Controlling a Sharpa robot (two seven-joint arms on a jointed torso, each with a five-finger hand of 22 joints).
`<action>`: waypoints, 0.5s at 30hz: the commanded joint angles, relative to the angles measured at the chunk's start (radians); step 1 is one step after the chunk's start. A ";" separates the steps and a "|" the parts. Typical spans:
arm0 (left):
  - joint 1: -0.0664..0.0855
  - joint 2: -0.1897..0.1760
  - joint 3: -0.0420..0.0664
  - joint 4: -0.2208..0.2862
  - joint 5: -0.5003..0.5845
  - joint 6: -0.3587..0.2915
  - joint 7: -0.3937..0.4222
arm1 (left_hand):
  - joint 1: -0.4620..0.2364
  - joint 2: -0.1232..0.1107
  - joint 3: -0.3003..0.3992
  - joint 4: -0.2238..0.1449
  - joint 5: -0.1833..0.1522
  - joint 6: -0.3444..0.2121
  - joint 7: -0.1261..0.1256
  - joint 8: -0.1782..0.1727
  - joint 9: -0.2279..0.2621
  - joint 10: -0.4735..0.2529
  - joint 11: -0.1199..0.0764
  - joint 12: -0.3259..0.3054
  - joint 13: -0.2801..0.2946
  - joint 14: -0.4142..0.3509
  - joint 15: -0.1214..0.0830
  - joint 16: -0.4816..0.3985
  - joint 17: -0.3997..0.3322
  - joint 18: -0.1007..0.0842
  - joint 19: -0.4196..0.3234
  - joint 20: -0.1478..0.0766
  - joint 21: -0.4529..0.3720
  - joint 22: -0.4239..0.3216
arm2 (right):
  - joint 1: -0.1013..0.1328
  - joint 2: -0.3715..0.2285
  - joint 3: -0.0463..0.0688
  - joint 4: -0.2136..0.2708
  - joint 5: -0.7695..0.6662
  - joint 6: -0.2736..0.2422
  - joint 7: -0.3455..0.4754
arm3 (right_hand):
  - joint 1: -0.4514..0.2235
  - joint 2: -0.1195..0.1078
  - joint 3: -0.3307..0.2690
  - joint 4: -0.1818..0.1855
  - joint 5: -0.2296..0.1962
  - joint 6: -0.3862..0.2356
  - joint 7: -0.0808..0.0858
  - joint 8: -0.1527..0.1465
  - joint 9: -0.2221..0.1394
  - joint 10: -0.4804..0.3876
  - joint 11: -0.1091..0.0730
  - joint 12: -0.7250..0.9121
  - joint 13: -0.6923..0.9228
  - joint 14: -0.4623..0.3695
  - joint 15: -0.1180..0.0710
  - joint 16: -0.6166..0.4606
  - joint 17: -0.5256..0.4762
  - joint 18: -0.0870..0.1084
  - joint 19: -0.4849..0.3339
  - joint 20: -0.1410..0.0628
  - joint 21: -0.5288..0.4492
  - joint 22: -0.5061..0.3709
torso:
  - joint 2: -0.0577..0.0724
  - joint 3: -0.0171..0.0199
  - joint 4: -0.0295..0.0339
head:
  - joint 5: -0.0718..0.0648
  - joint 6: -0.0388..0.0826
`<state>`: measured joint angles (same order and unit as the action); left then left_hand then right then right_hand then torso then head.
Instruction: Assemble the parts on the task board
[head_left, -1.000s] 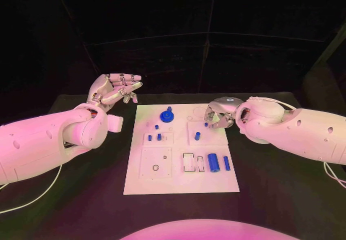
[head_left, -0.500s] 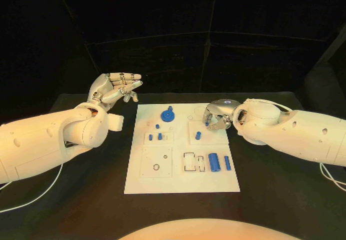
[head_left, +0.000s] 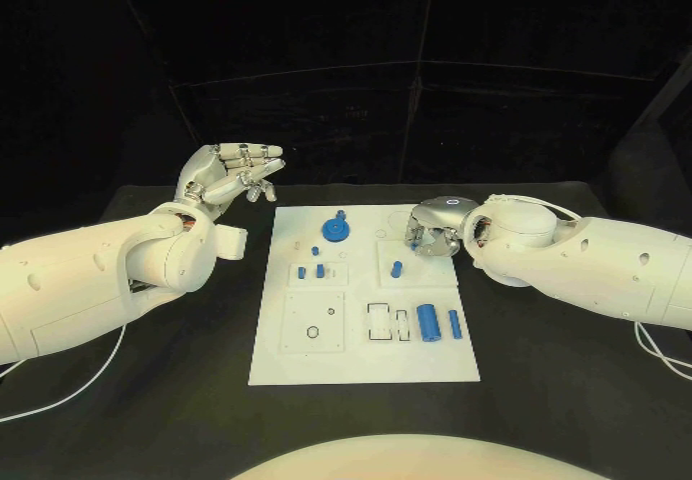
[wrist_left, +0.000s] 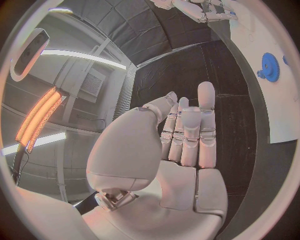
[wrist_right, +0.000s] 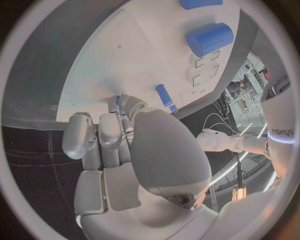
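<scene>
On black table: white task board; dark backdrop behind.

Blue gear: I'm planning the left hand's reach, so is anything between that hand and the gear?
Nothing visible. The left hand is raised off the task board's far left corner, and only bare board and table separate it from the blue gear.

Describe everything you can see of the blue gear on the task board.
The blue gear is a round, toothed disc that looks like plastic, with a small blue piece beside its far edge. It lies flat near the far edge of the white task board, toward the robot's left side, beyond the small blue pegs. Neither hand touches it. The left wrist view shows it too.
</scene>
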<state>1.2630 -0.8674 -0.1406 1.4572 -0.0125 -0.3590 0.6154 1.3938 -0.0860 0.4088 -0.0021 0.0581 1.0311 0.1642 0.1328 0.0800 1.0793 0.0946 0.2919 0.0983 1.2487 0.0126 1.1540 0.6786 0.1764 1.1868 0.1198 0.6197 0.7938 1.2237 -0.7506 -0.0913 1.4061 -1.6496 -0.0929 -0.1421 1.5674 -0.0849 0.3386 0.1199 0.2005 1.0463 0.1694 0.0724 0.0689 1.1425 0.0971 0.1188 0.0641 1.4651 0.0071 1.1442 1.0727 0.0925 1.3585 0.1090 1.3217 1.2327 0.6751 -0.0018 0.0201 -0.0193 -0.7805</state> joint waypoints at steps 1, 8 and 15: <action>0.001 0.001 0.001 0.000 0.005 0.017 -0.005 | 0.006 0.002 -0.001 -0.006 -0.001 0.001 -0.001 0.007 -0.002 0.001 -0.002 0.007 0.002 -0.003 -0.001 -0.004 -0.002 0.008 0.001 -0.007 -0.006 -0.001 | 0.000 0.005 -0.001 -0.002 0.000 0.030 0.001 | -0.001 -0.011 0.027 -0.011 -0.009 0.016 -0.002 0.004 0.002 0.014 -0.002 0.005 0.001 0.041 -0.002 0.013 0.006 -0.014 0.010 0.001 0.014 0.014 | 0.000 0.0000 0.0006 | -0.001 -0.001; 0.001 0.002 0.001 -0.001 0.005 0.022 -0.017 | 0.020 -0.004 -0.002 -0.021 -0.001 0.001 0.000 0.009 -0.002 -0.001 -0.001 0.016 0.003 -0.005 -0.002 -0.004 -0.005 0.007 0.002 -0.009 -0.008 -0.002 | -0.003 0.011 -0.001 -0.004 -0.018 0.041 -0.022 | -0.024 -0.018 0.070 -0.033 -0.017 0.035 -0.006 0.005 0.002 0.034 -0.008 0.004 0.002 0.038 -0.005 0.030 0.011 -0.018 0.017 -0.002 0.034 0.037 | 0.000 -0.0007 0.0007 | -0.001 -0.001; 0.001 0.004 0.001 -0.002 0.005 0.024 -0.022 | 0.025 -0.006 -0.002 -0.026 -0.001 0.000 0.001 0.010 -0.003 -0.002 -0.001 0.020 0.003 -0.006 -0.002 -0.005 -0.007 0.007 0.003 -0.010 -0.008 -0.003 | -0.004 0.011 -0.001 0.001 -0.040 0.003 -0.045 | -0.038 -0.021 0.097 -0.050 -0.019 0.039 -0.007 0.001 0.001 0.039 -0.008 0.000 0.002 0.036 -0.006 0.037 0.010 -0.020 0.021 -0.002 0.044 0.050 | -0.001 0.0002 0.0004 | 0.002 -0.003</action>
<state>1.2631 -0.8654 -0.1406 1.4549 -0.0114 -0.3501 0.5974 1.4111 -0.0929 0.4071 -0.0210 0.0581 1.0311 0.1642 0.1365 0.0782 1.0792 0.0946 0.3062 0.1002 1.2488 0.0127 1.1540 0.6721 0.1763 1.1901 0.1165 0.6159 0.7923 1.2228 -0.7394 -0.0890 1.4038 -1.6685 -0.0850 -0.1670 1.5383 -0.1055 0.4302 0.0692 0.1856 1.0786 0.1644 0.0724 0.0697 1.1759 0.0875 0.1182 0.0664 1.4651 0.0071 1.1790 1.0828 0.0926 1.3726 0.1086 1.3623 1.2827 0.6746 -0.0022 0.0206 -0.0192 -0.7827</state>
